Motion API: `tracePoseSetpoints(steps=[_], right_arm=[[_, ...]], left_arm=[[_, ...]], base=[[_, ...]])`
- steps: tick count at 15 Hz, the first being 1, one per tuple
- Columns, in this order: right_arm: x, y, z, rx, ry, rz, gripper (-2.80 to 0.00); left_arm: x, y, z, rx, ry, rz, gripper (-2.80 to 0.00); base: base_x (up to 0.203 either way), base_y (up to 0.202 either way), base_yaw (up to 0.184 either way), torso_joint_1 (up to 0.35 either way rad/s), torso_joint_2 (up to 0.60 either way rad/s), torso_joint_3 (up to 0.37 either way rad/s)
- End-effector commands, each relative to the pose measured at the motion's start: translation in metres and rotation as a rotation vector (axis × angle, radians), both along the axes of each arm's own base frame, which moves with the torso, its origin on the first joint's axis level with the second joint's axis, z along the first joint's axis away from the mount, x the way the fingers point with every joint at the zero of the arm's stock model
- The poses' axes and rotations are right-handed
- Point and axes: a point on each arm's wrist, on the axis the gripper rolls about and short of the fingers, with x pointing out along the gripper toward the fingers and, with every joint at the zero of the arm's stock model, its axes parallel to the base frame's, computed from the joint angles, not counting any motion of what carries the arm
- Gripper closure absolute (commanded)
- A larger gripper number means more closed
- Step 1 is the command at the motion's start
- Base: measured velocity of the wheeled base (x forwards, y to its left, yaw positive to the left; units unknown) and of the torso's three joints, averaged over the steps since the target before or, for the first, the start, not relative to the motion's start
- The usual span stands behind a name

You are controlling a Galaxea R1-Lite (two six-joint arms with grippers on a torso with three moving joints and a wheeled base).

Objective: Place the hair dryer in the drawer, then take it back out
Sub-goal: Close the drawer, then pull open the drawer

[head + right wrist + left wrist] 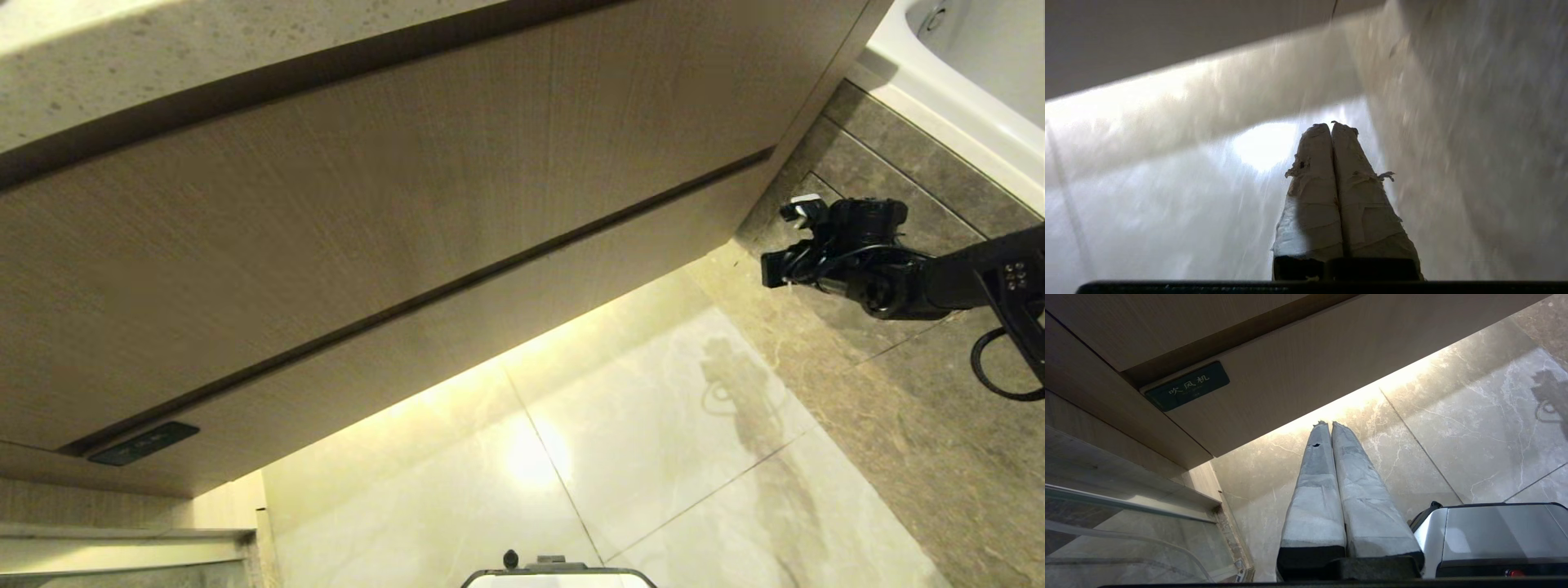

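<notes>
With its tips pressed together on nothing, the right gripper [1331,126] could be bumped into the closed drawer [506,310] ahead of it.

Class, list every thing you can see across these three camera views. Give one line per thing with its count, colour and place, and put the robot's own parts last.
Wood-grain cabinet fronts: two, light brown, filling the upper left of the head view, both shut, the low drawer front below the taller panel.
Speckled stone countertop: one, pale beige, above the cabinet.
Small dark label plate: one, dark green with pale lettering, at the drawer front's top corner.
Polished floor tiles: several, cream, lit by a glow from under the cabinet.
Marble tiles: several, brown-grey, right of the cream tiles.
White bathtub rim: one, far right corner.
Hair dryer: none in view.
Left claw: one, grey-wrapped fingers shut, empty, over the floor.
Right claw: one, shut, empty, right of the cabinet.
</notes>
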Motion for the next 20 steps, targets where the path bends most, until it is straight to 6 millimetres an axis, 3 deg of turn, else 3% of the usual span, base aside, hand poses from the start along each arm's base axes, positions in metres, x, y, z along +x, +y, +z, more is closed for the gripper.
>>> tracePoseSetpoints(steps=[1, 2, 4, 7, 11, 14, 17, 20], right_arm=[[-0.033, 0.002, 0.04, 0.025, 0.037, -0.032, 0.0], [-0.055, 0.004, 0.053, 0.032, 0.064, -0.068, 0.0], [-0.097, 0.007, 0.061, 0.036, 0.138, -0.128, 0.0], [-0.195, 0.016, 0.068, 0.041, 0.229, -0.165, 0.0], [-0.326, 0.031, 0.056, 0.061, 0.222, -0.182, 0.0], [-0.416, 0.041, 0.025, 0.076, 0.114, -0.185, 0.0], [-0.466, 0.048, -0.022, 0.087, 0.052, -0.125, 0.0], [-0.49, 0.048, -0.046, 0.115, -0.033, -0.045, 0.0]], left_arm=[[0.0, 0.0, 0.0, 0.0, -0.001, 0.0, 0.0], [0.0, 0.0, 0.0, 0.0, 0.0, 0.0, 0.0], [0.0, 0.0, 0.0, 0.0, -0.001, 0.0, 0.0], [0.0, 0.0, 0.0, 0.0, 0.0, 0.0, 0.0], [0.0, 0.0, 0.0, 0.0, -0.001, 0.0, 0.0], [0.0, 0.0, 0.0, 0.0, 0.0, 0.0, 0.0], [0.0, 0.0, 0.0, 0.0, 0.0, 0.0, 0.0], [0.0, 0.0, 0.0, 0.0, -0.001, 0.0, 0.0]], base=[[0.0, 0.0, 0.0, 0.0, 0.0, 0.0], [0.0, 0.0, 0.0, 0.0, 0.0, 0.0], [0.0, 0.0, 0.0, 0.0, 0.0, 0.0], [0.0, 0.0, 0.0, 0.0, 0.0, 0.0], [0.0, 0.0, 0.0, 0.0, 0.0, 0.0], [0.0, 0.0, 0.0, 0.0, 0.0, 0.0], [0.0, 0.0, 0.0, 0.0, 0.0, 0.0], [0.0, 0.0, 0.0, 0.0, 0.0, 0.0]])
